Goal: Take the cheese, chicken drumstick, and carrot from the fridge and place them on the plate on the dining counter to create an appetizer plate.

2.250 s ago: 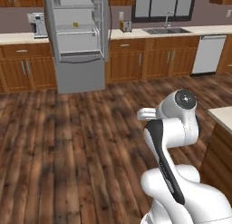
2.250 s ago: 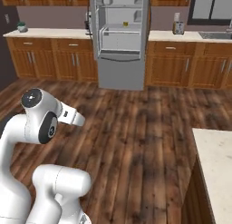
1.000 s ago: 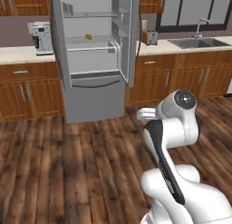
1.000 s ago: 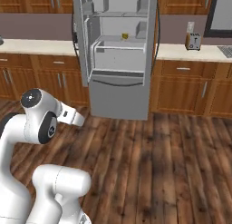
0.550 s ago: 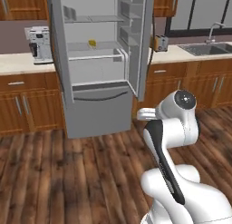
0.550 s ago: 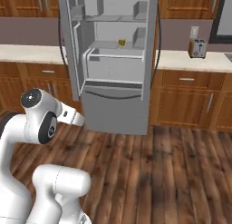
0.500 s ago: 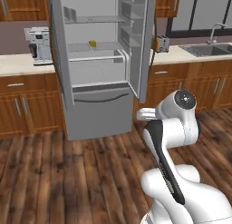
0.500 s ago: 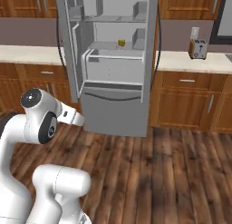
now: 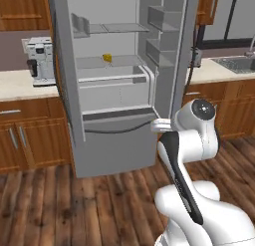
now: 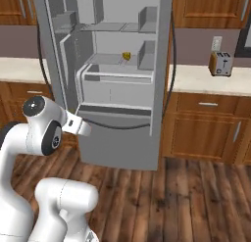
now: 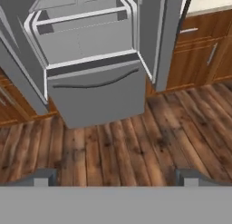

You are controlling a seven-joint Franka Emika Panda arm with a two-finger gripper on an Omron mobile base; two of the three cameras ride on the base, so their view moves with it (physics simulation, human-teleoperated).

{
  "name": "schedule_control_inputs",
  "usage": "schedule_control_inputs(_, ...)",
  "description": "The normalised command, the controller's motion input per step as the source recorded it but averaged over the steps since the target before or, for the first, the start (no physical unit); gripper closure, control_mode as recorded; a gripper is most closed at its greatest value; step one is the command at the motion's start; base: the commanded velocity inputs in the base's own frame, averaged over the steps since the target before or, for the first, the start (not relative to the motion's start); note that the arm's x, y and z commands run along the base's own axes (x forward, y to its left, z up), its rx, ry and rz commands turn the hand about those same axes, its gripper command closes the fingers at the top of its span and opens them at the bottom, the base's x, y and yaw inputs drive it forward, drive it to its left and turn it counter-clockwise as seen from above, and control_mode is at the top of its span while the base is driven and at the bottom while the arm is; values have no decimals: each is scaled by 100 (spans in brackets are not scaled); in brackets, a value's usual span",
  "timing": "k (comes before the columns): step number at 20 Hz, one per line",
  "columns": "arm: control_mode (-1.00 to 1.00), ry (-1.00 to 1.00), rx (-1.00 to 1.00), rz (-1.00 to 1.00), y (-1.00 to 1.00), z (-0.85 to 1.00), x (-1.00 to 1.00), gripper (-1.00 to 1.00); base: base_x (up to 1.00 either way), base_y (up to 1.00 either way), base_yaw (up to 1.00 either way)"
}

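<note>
With the fingers [image 11: 115,177] spread wide and empty, the cheese [image 9: 107,57] sat far back on a shelf in the open fridge [image 9: 119,85], so a reach might clip the right door.

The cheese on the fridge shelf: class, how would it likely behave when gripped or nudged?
The cheese looks like a small solid wedge, so probably stiff and light. Its flat faces suggest sliding, not rolling, on the smooth fridge shelf. Being small, it could tip if nudged.
</note>
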Motion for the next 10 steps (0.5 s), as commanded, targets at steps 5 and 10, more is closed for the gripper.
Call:
schedule_control_inputs(5, 100, 0, 0, 0, 0, 0, 0, -100, 100, 26, 0)
schedule_control_inputs(10, 100, 0, 0, 0, 0, 0, 0, -100, 100, 27, 0)
